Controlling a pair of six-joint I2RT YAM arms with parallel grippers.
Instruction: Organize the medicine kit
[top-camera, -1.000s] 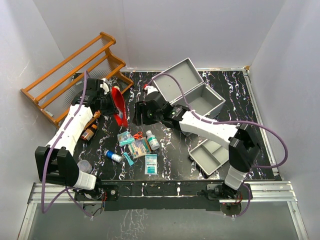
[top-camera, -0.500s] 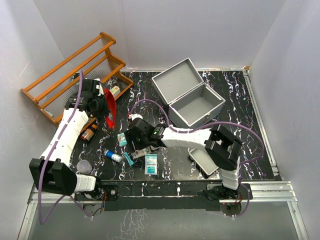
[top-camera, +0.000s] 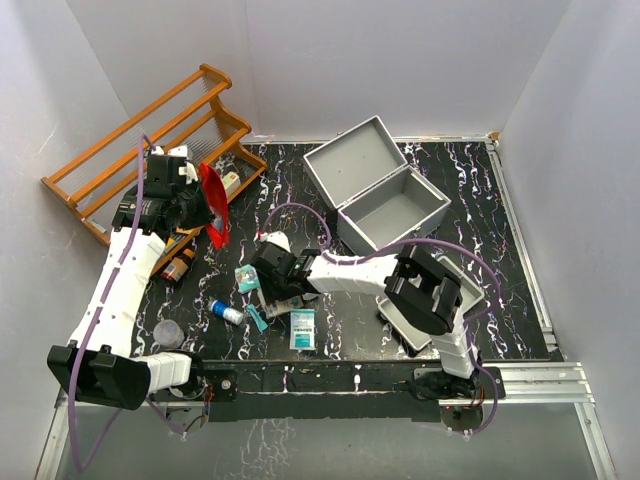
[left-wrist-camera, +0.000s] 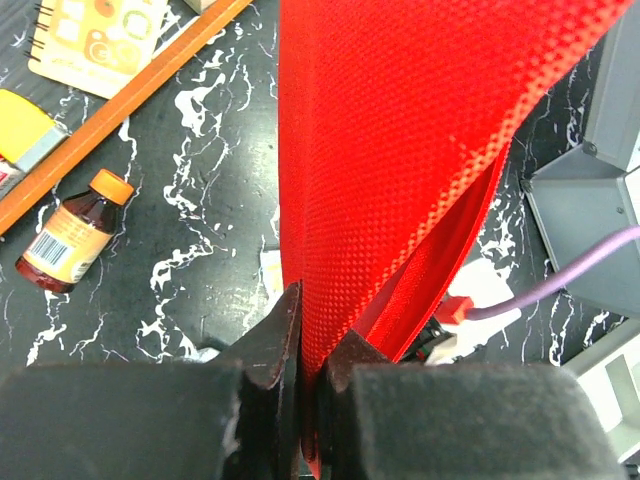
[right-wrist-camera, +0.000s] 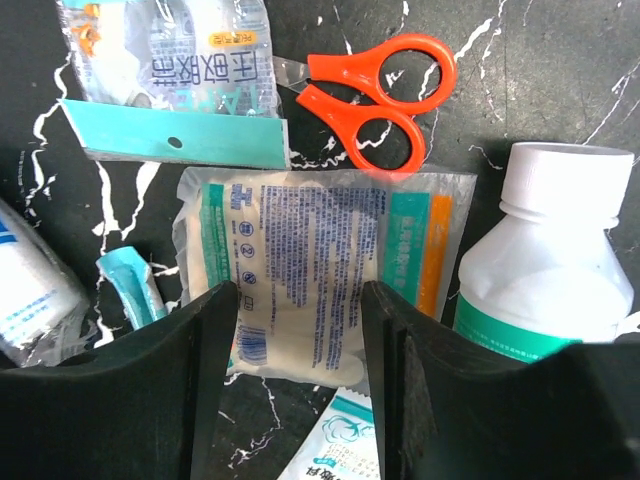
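Note:
The medicine kit (top-camera: 390, 205), a light-grey metal case, stands open at the back middle with its lid tipped back. My left gripper (left-wrist-camera: 312, 360) is shut on a red fabric pouch (left-wrist-camera: 400, 150) and holds it up off the table near the wooden rack; both show in the top view, gripper (top-camera: 198, 208) and pouch (top-camera: 213, 212). My right gripper (right-wrist-camera: 300, 330) is open, low over the pile of supplies, its jaws on either side of a flat gauze packet (right-wrist-camera: 300, 270). In the top view the right gripper (top-camera: 262, 283) sits left of centre.
Orange scissors (right-wrist-camera: 375, 95), a white bottle (right-wrist-camera: 545, 250) and a teal-edged packet (right-wrist-camera: 170, 90) lie around the gauze packet. A brown bottle (left-wrist-camera: 75, 230) lies near the orange wooden rack (top-camera: 150, 150). A grey tray (top-camera: 405, 330) sits at front right, partly under the right arm.
My right arm has swung from beside the case down over the pile of supplies. My left arm has carried the red pouch left and back, toward the rack.

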